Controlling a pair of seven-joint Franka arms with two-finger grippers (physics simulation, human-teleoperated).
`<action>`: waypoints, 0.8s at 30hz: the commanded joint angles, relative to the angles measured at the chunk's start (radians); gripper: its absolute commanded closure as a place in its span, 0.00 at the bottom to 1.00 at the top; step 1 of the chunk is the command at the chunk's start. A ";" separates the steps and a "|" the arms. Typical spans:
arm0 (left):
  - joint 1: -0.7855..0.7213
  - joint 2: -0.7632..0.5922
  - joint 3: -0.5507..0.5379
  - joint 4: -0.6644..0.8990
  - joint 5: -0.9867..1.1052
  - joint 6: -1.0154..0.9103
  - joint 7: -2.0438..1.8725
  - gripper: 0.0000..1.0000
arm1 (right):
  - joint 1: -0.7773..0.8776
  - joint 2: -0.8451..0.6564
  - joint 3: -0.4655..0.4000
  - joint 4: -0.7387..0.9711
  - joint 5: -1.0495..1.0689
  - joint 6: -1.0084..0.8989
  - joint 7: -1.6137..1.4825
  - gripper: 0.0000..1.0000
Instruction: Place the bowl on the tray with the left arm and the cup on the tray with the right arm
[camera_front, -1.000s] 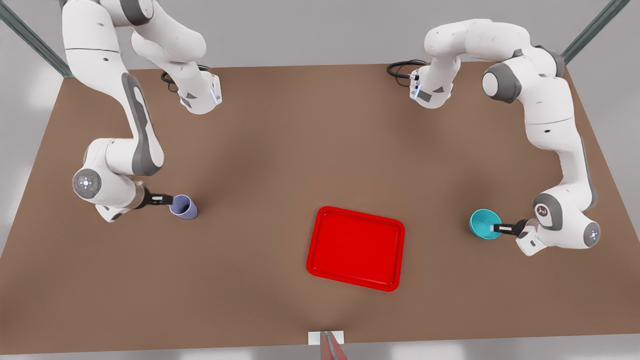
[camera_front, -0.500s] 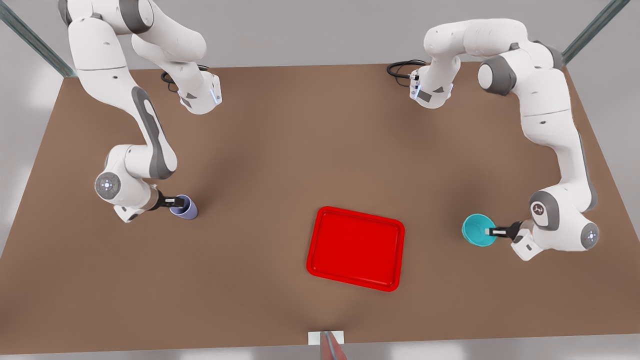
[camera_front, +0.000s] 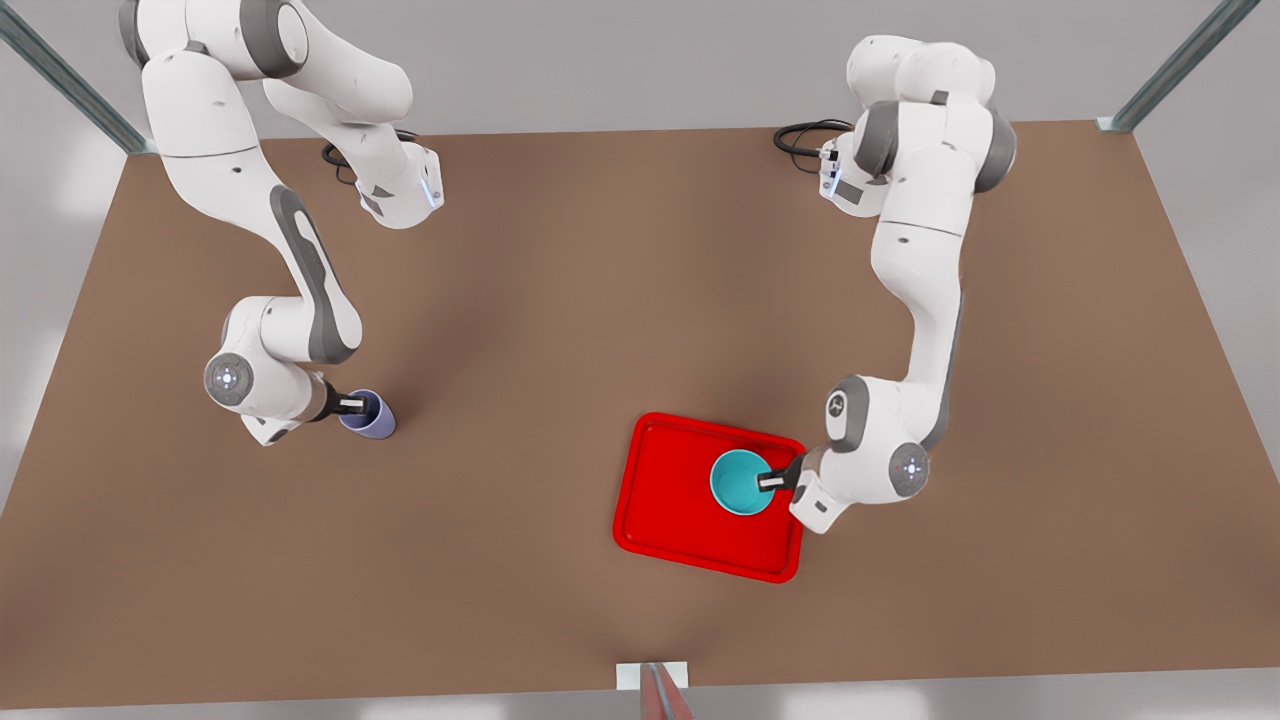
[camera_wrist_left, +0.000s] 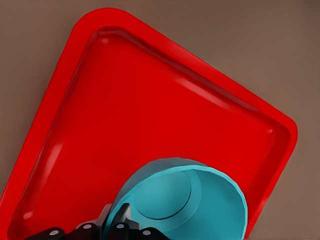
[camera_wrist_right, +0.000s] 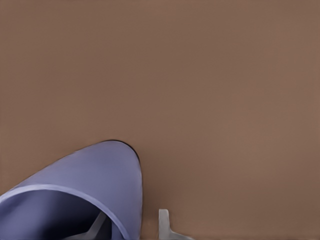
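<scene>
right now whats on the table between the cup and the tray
Nothing: in the front view, only bare brown table lies between the cup and the tray.

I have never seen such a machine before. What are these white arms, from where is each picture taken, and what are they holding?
These are two robot arms in a computer simulation, each ending in a two-finger gripper. The front view looks down on a brown table from above. The other two pictures come from small cameras on the arms' wrists.

The left gripper, on the front view's right, is shut on the rim of a teal bowl over a red tray. Its wrist view shows the bowl above the tray. Whether the bowl touches the tray, I cannot tell.

The right gripper, on the front view's left, has one finger inside and one outside the wall of a lavender cup that is over bare table, far from the tray. Its wrist view shows the cup close up.
</scene>
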 joint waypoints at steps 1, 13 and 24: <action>0.000 0.000 0.001 0.000 -0.070 0.002 0.007 0.76 | 0.000 -0.001 0.000 0.000 0.000 0.000 0.000 0.69; 0.012 -0.260 0.095 0.000 0.311 -0.236 0.051 0.00 | 0.006 0.005 0.000 0.008 0.002 -0.008 0.001 0.79; 0.147 -0.719 0.014 -0.089 0.617 -0.518 0.239 0.00 | 0.084 -0.044 0.015 0.055 0.002 -0.066 0.052 0.79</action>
